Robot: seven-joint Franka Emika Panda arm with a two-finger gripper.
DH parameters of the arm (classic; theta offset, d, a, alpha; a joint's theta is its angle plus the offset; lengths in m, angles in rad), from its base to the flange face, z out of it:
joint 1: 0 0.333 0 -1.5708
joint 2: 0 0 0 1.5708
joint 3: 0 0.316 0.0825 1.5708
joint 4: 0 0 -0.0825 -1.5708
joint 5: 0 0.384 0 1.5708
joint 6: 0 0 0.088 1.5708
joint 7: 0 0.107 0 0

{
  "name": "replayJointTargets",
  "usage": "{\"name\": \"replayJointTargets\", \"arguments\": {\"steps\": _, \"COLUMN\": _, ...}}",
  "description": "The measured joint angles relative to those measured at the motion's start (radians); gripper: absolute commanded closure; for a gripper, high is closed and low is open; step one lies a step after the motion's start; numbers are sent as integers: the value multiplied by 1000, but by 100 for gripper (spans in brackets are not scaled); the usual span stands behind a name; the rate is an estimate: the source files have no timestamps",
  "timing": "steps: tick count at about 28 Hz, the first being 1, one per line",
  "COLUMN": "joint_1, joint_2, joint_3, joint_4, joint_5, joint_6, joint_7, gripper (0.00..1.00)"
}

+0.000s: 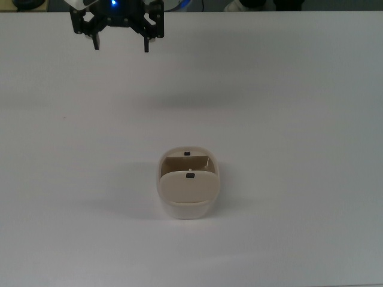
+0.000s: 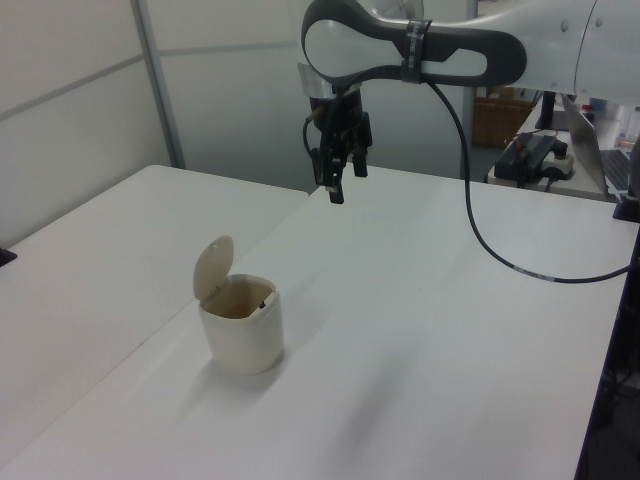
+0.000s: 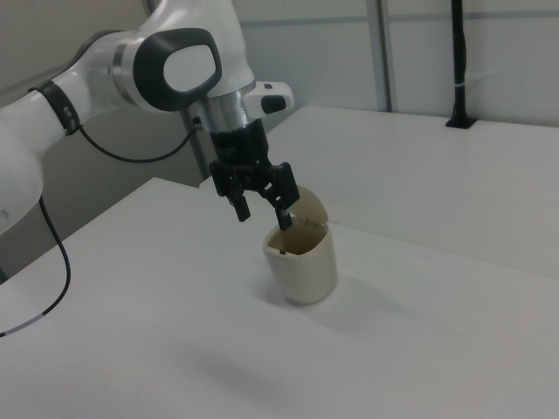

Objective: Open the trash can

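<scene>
At table centre, top view: trash can [image 1: 188, 185], lid [image 2: 213, 266] flipped up, mouth exposed; task judged done. Farther, top view's upper left: gripper [image 1: 120, 43], raised, well apart from can, fingers spread wide, empty.

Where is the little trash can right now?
The trash can stands on the white table, a little below the middle of the top view, its lid flipped up. The gripper is apart from it, near the top view's upper left.
</scene>
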Motion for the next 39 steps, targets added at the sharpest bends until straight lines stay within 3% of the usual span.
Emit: {"name": "replayJointTargets", "arguments": {"steps": 39, "joint_1": -16, "joint_2": -62, "joint_3": -18, "joint_4": -2, "joint_5": 0, "joint_6": -3, "joint_7": -13, "gripper": 0}}
